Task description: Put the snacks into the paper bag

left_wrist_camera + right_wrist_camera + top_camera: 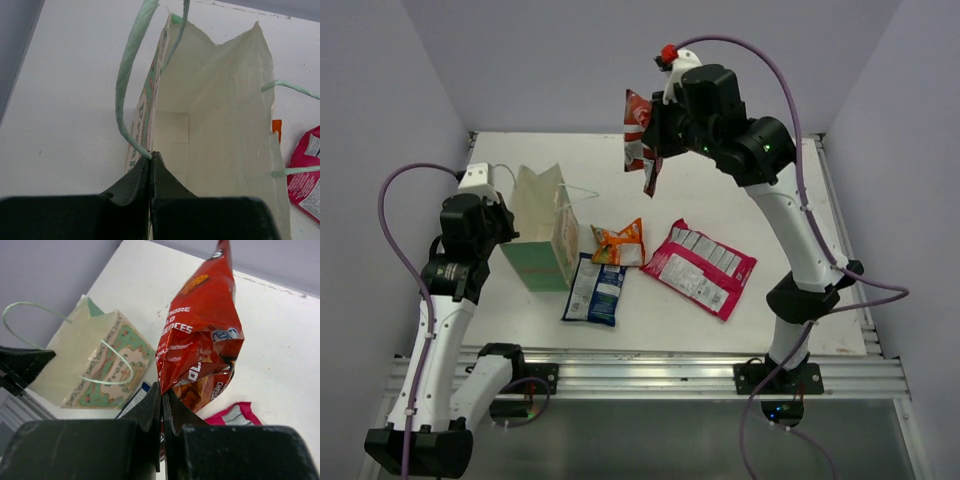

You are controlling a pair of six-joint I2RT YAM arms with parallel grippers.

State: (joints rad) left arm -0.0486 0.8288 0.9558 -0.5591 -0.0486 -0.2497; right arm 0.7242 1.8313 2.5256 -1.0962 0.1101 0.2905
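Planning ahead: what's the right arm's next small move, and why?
Probably swing the right gripper left until its red crinkly foil packet hangs over the upright mint-green paper bag: the packet is aloft beside the bag, whose open mouth the left gripper holds by the rim.

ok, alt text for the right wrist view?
The right fingers are shut on the red packet, holding it above the white table. The paper bag stands at lower left; a corner of the magenta packet shows at lower right.

White table (520, 315) carries the upright paper bag (545, 240) — beside it lie the orange packet (620, 243), blue-and-white packet (595, 290), magenta packet (700, 268)
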